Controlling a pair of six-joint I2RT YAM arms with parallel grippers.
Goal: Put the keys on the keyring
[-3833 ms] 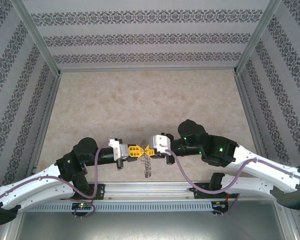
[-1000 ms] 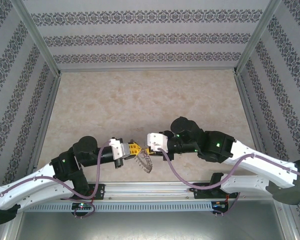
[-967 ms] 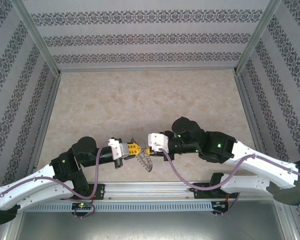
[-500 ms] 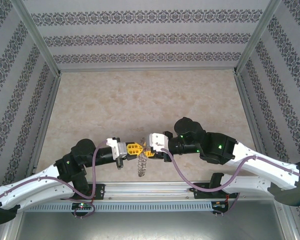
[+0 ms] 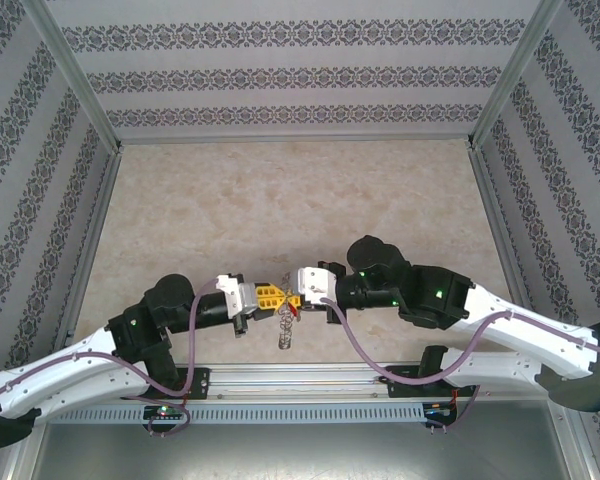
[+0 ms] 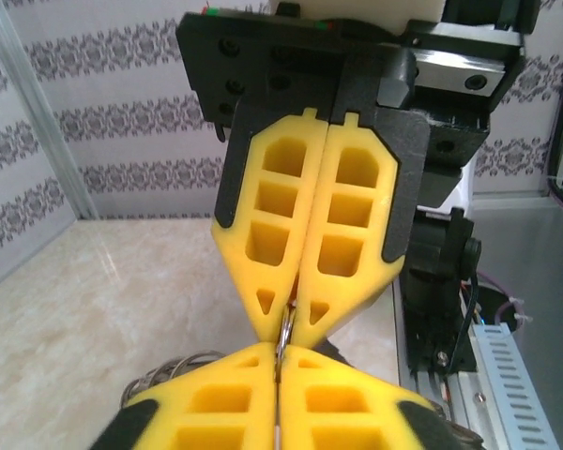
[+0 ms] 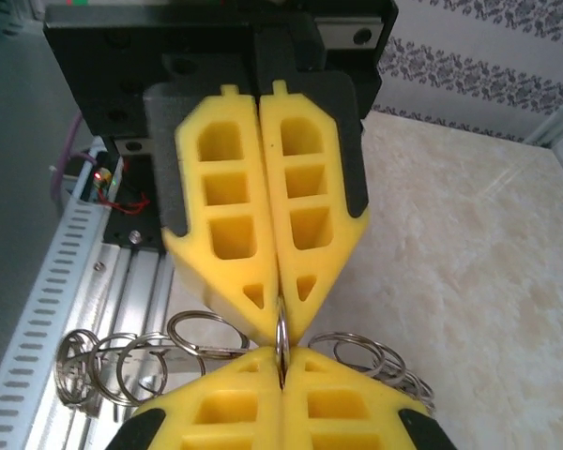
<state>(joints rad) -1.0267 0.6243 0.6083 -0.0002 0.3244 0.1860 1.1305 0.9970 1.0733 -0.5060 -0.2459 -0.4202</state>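
My left gripper [image 5: 274, 296] and right gripper [image 5: 293, 298] meet tip to tip well above the table. Both are shut on the same thin silver keyring [image 5: 286, 322], which stands edge-on between the yellow tips. In the left wrist view the keyring [image 6: 285, 330] runs from my left gripper [image 6: 279, 356] up into the opposing fingers [image 6: 347, 281]. In the right wrist view the keyring [image 7: 282, 330] is pinched the same way by my right gripper [image 7: 281, 354]. A bunch of linked small rings [image 7: 122, 367] dangles from it. The keys are hidden.
The aluminium rail [image 5: 310, 378] at the table's near edge lies well below the hanging rings. Purple cables [image 5: 355, 350] loop off both wrists. Patterned walls [image 5: 300, 75] close in the marble table [image 5: 300, 200] on three sides.
The hanging bunch of rings, slanted to the right a second ago, now hangs straight down. Both grippers have stayed tip to tip, shifted slightly.
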